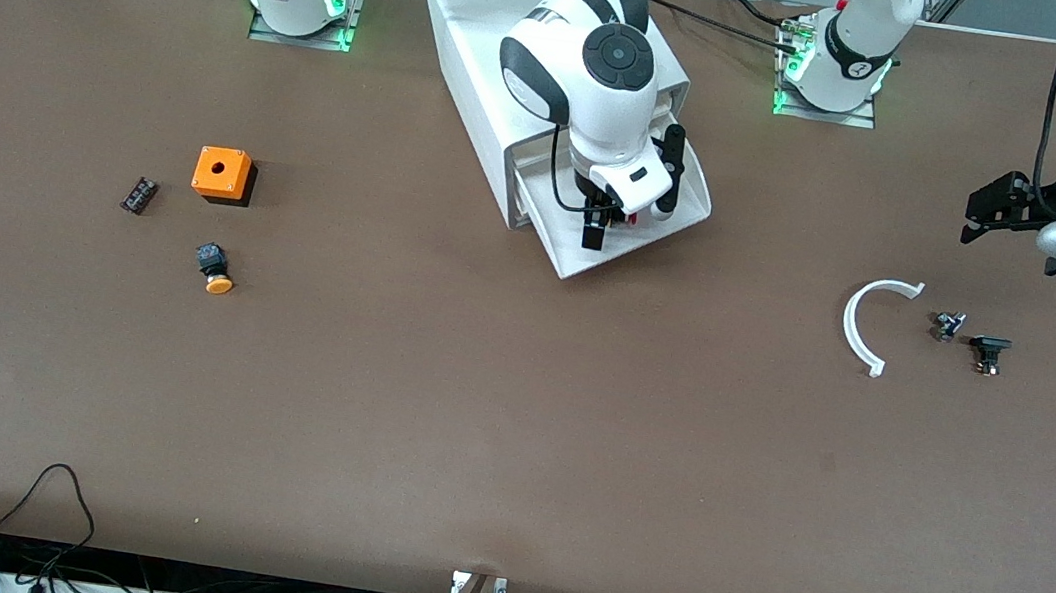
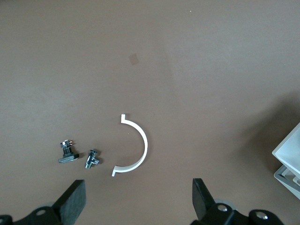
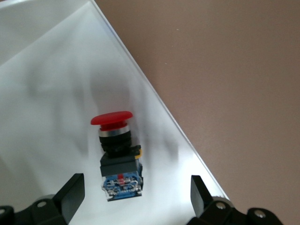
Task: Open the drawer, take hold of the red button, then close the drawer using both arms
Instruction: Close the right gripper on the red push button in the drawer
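Observation:
The white drawer (image 1: pixel 692 204) stands pulled out of its white cabinet (image 1: pixel 473 48) near the robots' bases. In it lies the button (image 3: pixel 117 152) on its side, with a red cap and a black body with a blue base. My right gripper (image 3: pixel 136 197) hangs open just above the drawer floor (image 3: pixel 47 93), and the button's base lies between its fingers (image 3: pixel 70 192) without touching them. From the front, the right gripper (image 1: pixel 605 227) is partly hidden under its own wrist. My left gripper (image 1: pixel 992 207) waits open and empty over the table at the left arm's end.
An orange box with a hole (image 1: pixel 222 172), an orange-capped button (image 1: pixel 216 269) and a small dark part (image 1: pixel 138 194) lie toward the right arm's end. A white curved strip (image 1: pixel 862 322) and two small metal parts (image 1: pixel 948 325) (image 1: pixel 989 351) lie below the left gripper (image 2: pixel 138 204).

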You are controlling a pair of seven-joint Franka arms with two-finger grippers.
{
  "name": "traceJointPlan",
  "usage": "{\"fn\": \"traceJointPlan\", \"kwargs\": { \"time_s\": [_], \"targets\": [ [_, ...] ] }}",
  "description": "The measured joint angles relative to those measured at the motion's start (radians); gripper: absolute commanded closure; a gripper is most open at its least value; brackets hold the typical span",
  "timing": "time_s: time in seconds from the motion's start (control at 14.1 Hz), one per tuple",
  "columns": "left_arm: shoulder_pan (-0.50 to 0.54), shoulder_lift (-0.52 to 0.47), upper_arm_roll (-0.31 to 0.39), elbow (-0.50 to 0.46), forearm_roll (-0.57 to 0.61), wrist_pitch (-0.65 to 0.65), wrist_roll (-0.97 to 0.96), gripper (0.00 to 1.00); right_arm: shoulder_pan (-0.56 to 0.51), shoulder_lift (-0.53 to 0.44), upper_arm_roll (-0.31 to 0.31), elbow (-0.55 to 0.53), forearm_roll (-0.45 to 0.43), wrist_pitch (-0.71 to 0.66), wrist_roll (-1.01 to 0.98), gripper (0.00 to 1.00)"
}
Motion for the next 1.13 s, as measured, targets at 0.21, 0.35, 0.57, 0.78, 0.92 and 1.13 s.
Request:
{"fn": "traceJointPlan", "kwargs": {
  "time_s": [0.21, 0.35, 0.57, 0.78, 0.92, 1.13],
  "targets": [
    [0.000, 0.000, 0.000, 0.000, 0.000, 0.000, 0.000, 0.00, 0.004, 0.019, 0.001, -0.001, 0.000, 0.000, -0.001, 0.00],
    [0.000, 0.000, 0.000, 0.000, 0.000, 0.000, 0.000, 0.00, 0.009, 0.036, 0.001, -0.001, 0.000, 0.000, -0.001, 0.00],
    [-0.001, 0.000, 0.000, 0.000, 0.000, 0.000, 0.000, 0.00, 0.013, 0.042, 0.001, -0.001, 0.001, -0.002, -0.001, 0.00],
    [0.000, 0.000, 0.000, 0.000, 0.000, 0.000, -0.001, 0.00, 0.020, 0.042, 0.002, 0.001, 0.001, -0.006, -0.001, 0.45],
    [0.000, 0.000, 0.001, 0.000, 0.000, 0.000, -0.001, 0.00, 0.022, 0.042, 0.002, 0.005, 0.001, -0.017, 0.001, 0.56],
    [0.001, 0.001, 0.005, 0.000, 0.000, 0.000, -0.001, 0.00, 0.022, 0.042, 0.001, 0.008, 0.001, -0.026, 0.003, 0.72]
  ]
}}
